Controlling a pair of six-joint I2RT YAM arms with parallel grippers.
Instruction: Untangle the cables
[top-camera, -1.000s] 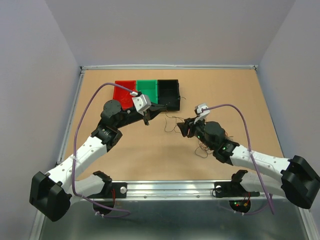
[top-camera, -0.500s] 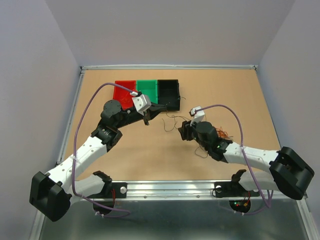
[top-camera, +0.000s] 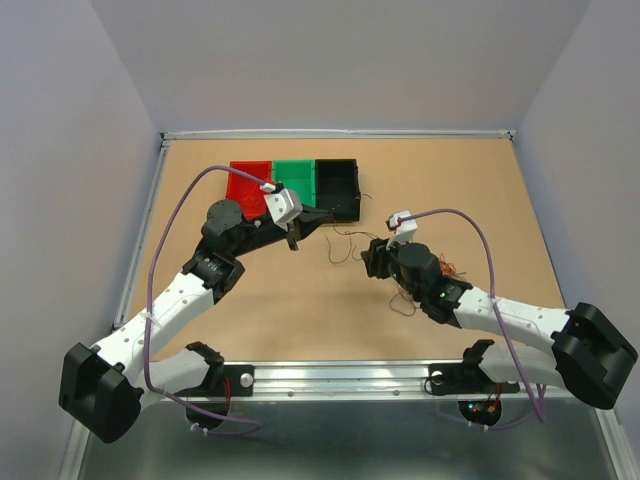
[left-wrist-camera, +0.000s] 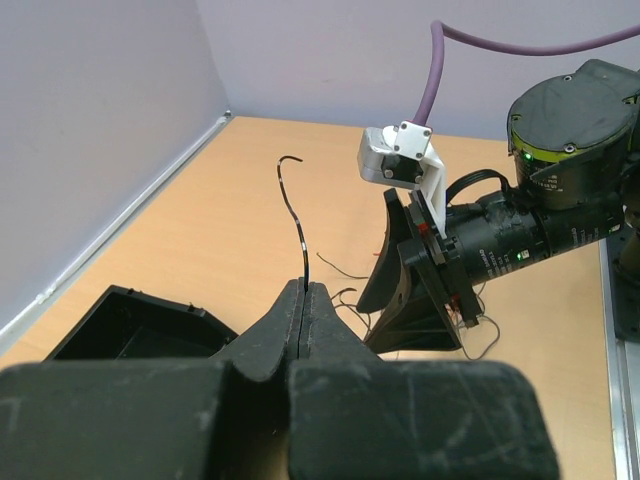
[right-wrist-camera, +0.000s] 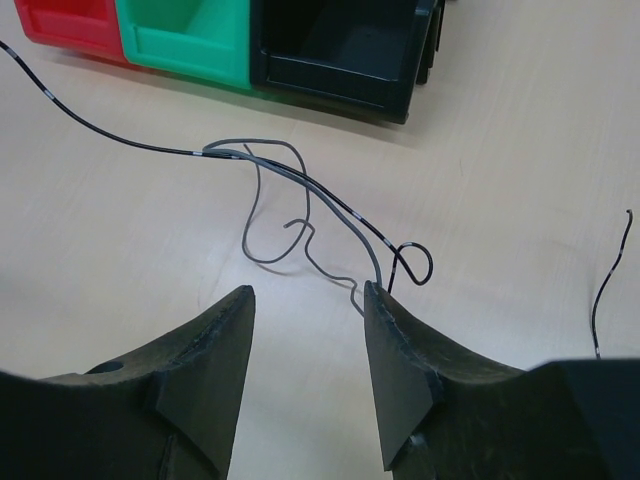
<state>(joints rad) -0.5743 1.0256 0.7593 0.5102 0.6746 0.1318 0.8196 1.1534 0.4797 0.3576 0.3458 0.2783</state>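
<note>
Tan counter (top-camera: 250, 310), lilac walls (top-camera: 70, 120). Top: we see cables (top-camera: 343, 245) strewn between both arms, near the black bin (top-camera: 337, 188). Left wrist: left fingers (left-wrist-camera: 283, 322) together, clamping a black wire (left-wrist-camera: 299, 232). Right wrist: right fingers (right-wrist-camera: 215, 345) apart, grey wire (right-wrist-camera: 248, 235) just ahead.

1. The left arm (top-camera: 170, 300) rises from its base at the near left corner and reaches forward and to the right, sharply bent at the elbow.
2. The left gripper (left-wrist-camera: 304, 292) points to the right, toward the other arm. Its fingers are pressed flat together and pinch a thin dark cable (left-wrist-camera: 297, 215) that stands up from the tips.
3. The right arm (top-camera: 510, 315) stretches low from its base at the near right corner toward the left.
4. The right gripper (right-wrist-camera: 307, 293) tilts downward, and its two fingers stand partly apart.
5. The two grippers face each other, near but not touching.
</note>
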